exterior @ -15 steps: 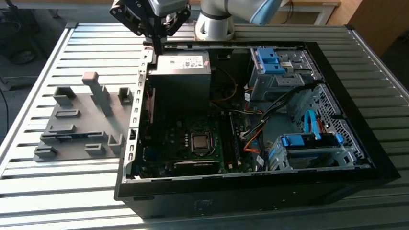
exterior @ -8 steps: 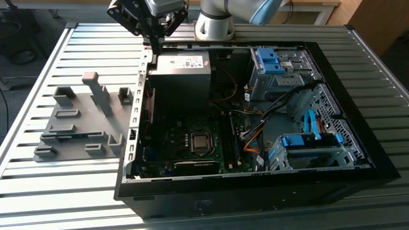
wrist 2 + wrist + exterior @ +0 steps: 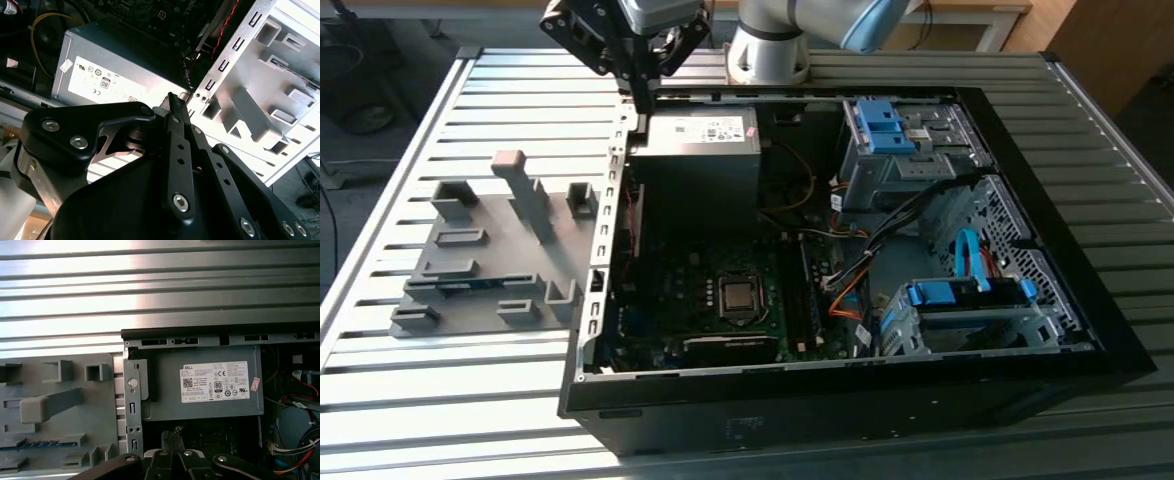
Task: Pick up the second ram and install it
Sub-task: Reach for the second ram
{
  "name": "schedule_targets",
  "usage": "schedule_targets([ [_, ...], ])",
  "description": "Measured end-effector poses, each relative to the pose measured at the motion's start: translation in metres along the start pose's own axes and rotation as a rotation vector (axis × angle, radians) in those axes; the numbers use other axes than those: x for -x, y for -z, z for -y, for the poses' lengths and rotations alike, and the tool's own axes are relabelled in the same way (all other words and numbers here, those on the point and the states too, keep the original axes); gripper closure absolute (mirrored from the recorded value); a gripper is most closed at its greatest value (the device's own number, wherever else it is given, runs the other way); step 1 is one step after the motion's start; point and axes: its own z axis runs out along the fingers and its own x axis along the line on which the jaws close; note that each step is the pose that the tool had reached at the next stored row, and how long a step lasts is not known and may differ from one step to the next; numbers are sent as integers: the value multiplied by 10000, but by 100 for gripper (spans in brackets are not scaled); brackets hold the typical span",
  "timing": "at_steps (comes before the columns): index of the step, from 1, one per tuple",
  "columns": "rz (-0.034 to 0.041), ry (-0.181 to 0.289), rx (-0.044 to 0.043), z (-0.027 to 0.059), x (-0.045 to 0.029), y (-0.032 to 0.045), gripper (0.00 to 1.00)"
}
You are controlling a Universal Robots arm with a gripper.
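Exterior view: closed, empty gripper [image 3: 642, 100] at case rim

The black metal fingers are pressed together with nothing between them, above the boxy grey power supply [image 3: 704, 140]. Its white label [image 3: 215, 381] is covered in small print and marks. The second ram [image 3: 464, 283], a thin blue-green strip, is seated on edge in a slot of the grey fixture plate [image 3: 494, 258], well apart from the gripper.

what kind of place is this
Probably a robot lab or assembly test cell: an open PC case lies on a slotted metal table, a grey fixture plate beside it, and the gripper hangs over the case's edge.
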Motion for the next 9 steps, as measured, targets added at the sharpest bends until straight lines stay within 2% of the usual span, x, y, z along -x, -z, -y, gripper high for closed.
schedule_targets([
  [2, 0, 0, 0, 2, -31, 0, 89],
  [9, -1, -1, 0, 5, -68, -2, 89],
])
